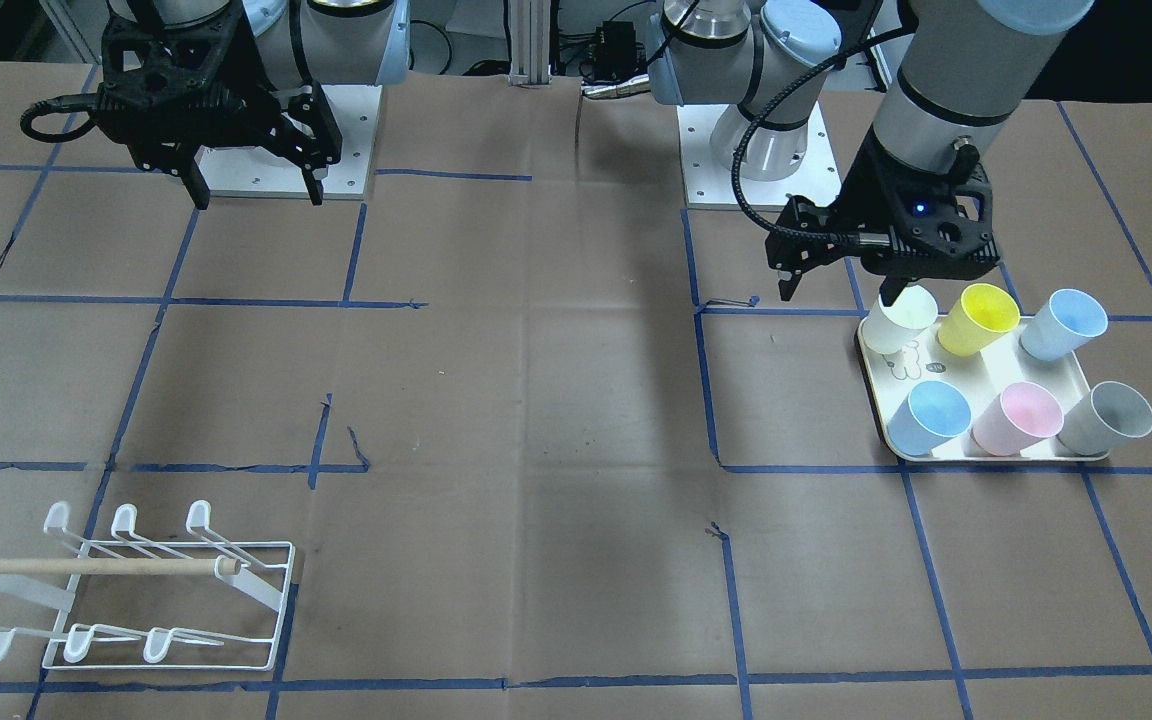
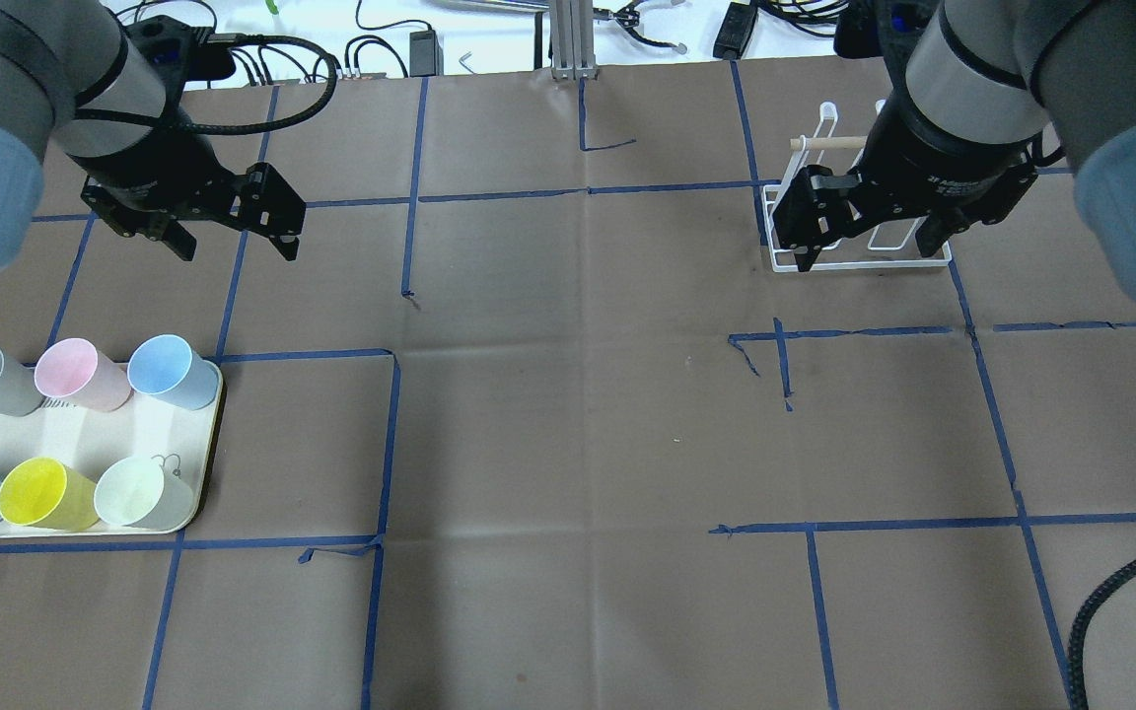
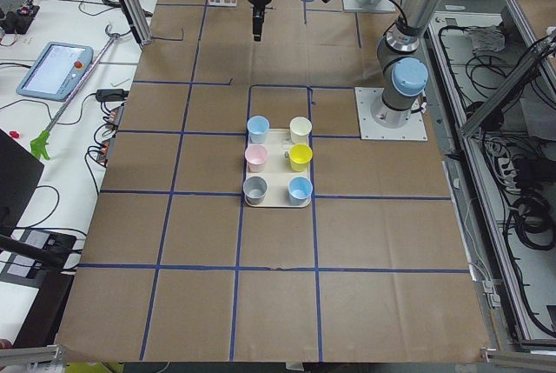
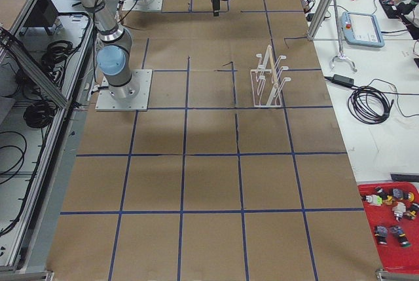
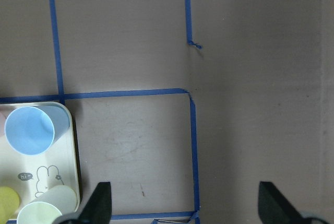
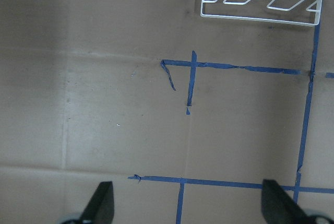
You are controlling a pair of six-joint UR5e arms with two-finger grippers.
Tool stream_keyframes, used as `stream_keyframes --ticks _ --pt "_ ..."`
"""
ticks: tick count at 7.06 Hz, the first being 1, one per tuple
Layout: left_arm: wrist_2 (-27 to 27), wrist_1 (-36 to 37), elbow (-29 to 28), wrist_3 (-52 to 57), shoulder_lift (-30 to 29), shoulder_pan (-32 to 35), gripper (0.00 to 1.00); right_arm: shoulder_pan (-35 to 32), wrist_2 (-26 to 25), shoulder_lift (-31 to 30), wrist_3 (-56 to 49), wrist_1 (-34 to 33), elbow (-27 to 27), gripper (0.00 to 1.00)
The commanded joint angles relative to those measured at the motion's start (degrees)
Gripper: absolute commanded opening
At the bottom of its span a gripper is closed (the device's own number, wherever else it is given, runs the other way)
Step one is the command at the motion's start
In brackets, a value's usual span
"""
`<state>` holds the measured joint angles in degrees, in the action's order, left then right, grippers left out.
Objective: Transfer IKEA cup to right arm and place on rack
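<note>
Six cups stand on a cream tray (image 1: 946, 378): pale green (image 1: 900, 318), yellow (image 1: 978, 318), light blue (image 1: 1064, 324), blue (image 1: 928, 417), pink (image 1: 1017, 418) and grey (image 1: 1106, 417). My left gripper (image 1: 839, 290) hangs open and empty above the table by the tray's pale-green-cup corner; in the overhead view my left gripper (image 2: 233, 237) is beyond the tray (image 2: 85, 434). My right gripper (image 2: 866, 254) is open and empty, high over bare table beside the white wire rack (image 2: 777, 237), which it partly hides. The rack (image 1: 136, 590) stands empty.
Brown paper with a grid of blue tape covers the table. The left wrist view shows the blue cup (image 5: 31, 130) and pale green cup (image 5: 47, 208) on the tray's corner (image 5: 57, 166). The right wrist view shows the rack's edge (image 6: 255, 18).
</note>
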<state>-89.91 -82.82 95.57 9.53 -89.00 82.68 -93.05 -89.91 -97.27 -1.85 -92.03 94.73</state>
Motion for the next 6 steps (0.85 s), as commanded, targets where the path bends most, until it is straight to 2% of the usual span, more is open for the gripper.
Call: stream_keyframes --ticks 1,3,6 --pt "0.17 0.55 2.76 9.13 0.75 -8.54 1.00 0.06 0.00 -0.12 -0.09 0.01 -0.16 1.00" --pt "0.87 2.30 4.62 15.42 0.32 -15.94 0.99 -0.03 -0.17 -0.03 -0.26 0.36 -1.73 1.00" --pt "0.88 8.00 4.71 15.96 -3.27 -16.67 0.99 -0.03 -0.17 0.67 -0.35 1.41 -3.24 1.00"
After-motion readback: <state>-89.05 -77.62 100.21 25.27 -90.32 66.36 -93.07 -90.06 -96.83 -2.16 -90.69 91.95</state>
